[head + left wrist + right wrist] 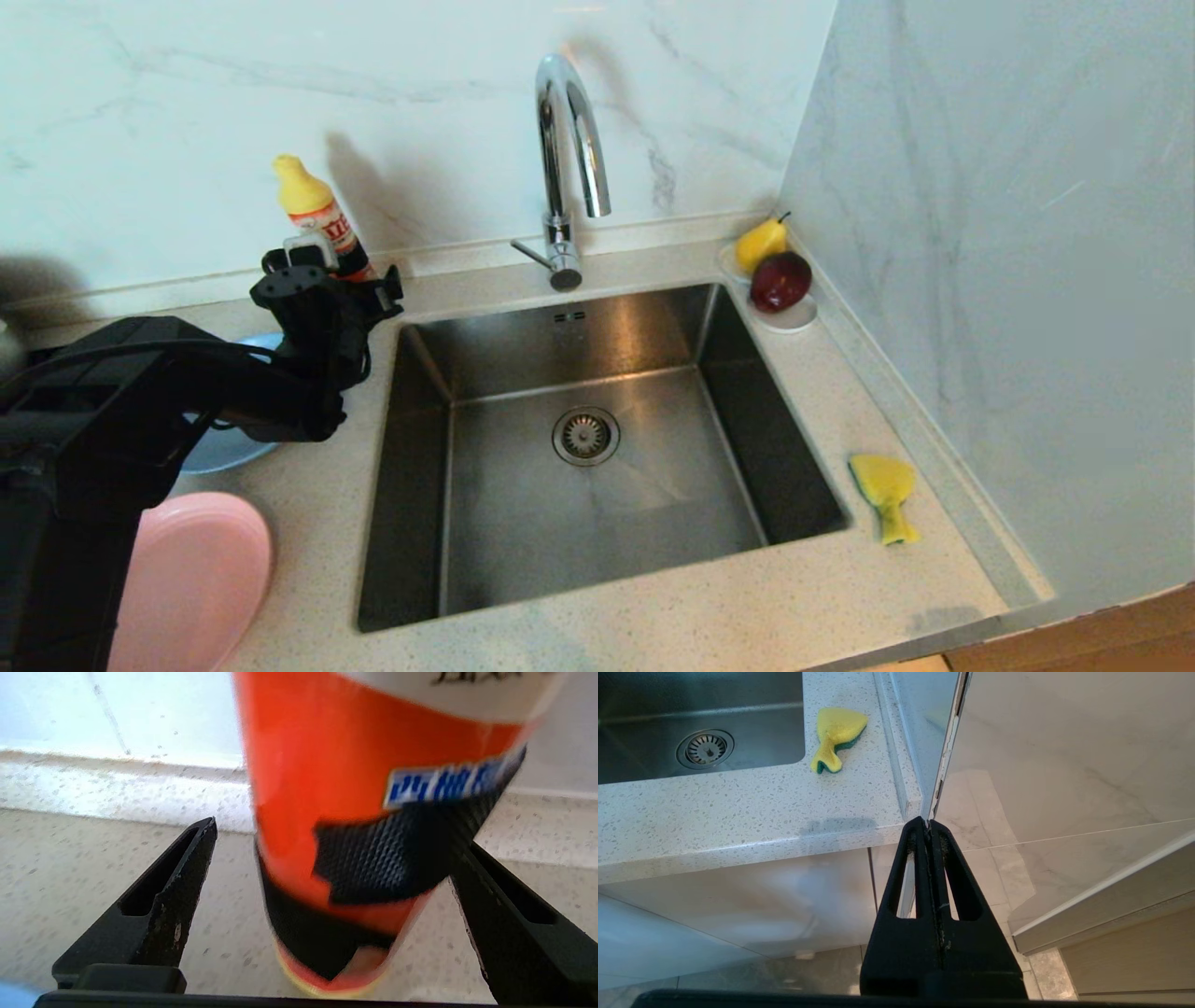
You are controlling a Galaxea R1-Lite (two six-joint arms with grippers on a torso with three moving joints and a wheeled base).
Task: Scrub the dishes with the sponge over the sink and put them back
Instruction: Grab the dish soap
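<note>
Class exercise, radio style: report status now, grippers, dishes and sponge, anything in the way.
Left gripper open around orange bottle. Right gripper shut, parked past counter edge. Sponge right of sink; pink plate, blue plate left.

A speckled stone counter (pixel 653 616) is carrying everything, with the steel sink (pixel 597 448) set into it. The pink plate (pixel 201 579) and the blue plate (pixel 224 448) are lying left of the sink. A detergent bottle (pixel 322 219) is standing by the back wall. The saucer (pixel 789 317) of fruit is sitting in the back right corner, and the sponge (pixel 885 495) is lying right of the sink.
</note>
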